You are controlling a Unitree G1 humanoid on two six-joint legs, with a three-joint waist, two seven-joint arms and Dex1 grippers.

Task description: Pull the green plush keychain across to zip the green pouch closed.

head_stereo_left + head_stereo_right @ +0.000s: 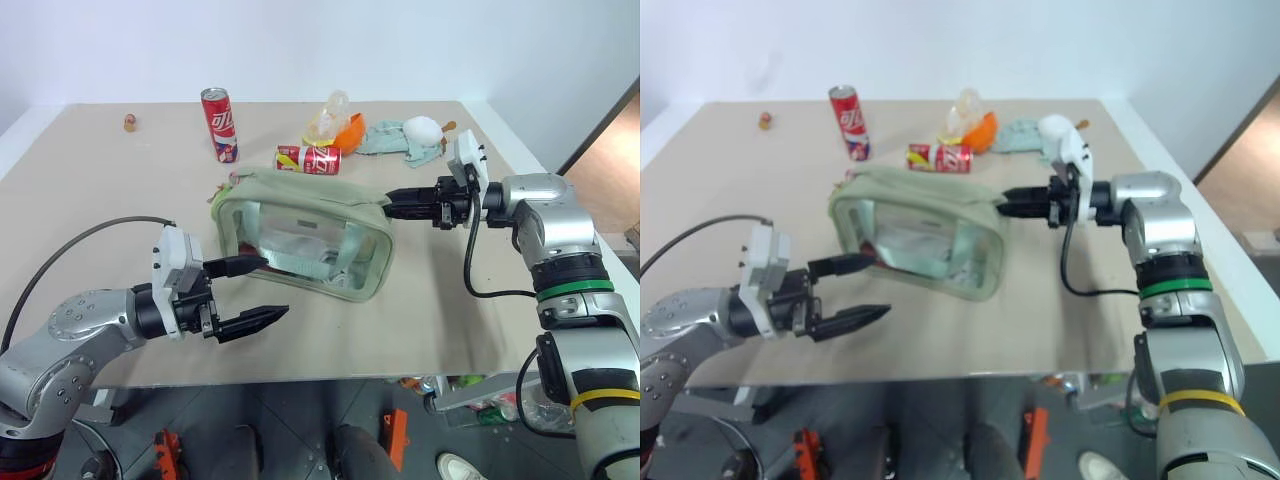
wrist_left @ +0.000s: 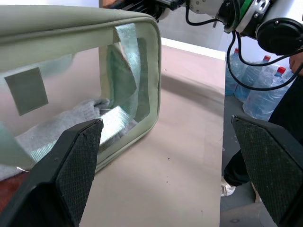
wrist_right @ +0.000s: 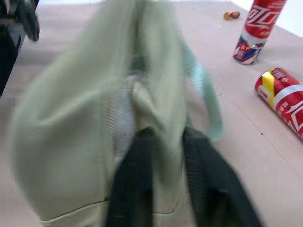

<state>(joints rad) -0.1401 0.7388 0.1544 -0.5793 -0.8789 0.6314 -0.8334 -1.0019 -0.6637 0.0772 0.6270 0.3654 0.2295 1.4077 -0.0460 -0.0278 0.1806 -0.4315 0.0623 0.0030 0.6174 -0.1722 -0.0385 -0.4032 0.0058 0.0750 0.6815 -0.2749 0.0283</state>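
On the tan table [image 1: 420,310] the pouch [image 1: 305,235] stands upright around the middle, clear window facing the robot, with some pale cloth and green straps visible inside through the plastic. Right gripper [image 1: 392,205] comes in level from the right and is at the pouch's top right corner; in the right wrist view its two black fingers [image 3: 130,189] sit close together with a fold of the green fabric pinched between them, so it's got hold of the pouch's end there. That view is blurry, though, so I can't tell whether the zipper pull is in that pinch. Can't make out the keychain for sure either; there's a bit of red at the pouch's far left top corner, too small to tell.

Left gripper [image 1: 252,292] hangs just in front of the pouch's lower left corner, fingers spread wide with nothing between them, one fingertip up near the window.

Behind the pouch: a red can [image 1: 219,124] standing upright, another red can [image 1: 308,159] lying on its side just beyond the pouch's top edge, an orange thing [image 1: 350,131], a teal cloth [image 1: 385,138] and a white object [image 1: 422,130] further right.
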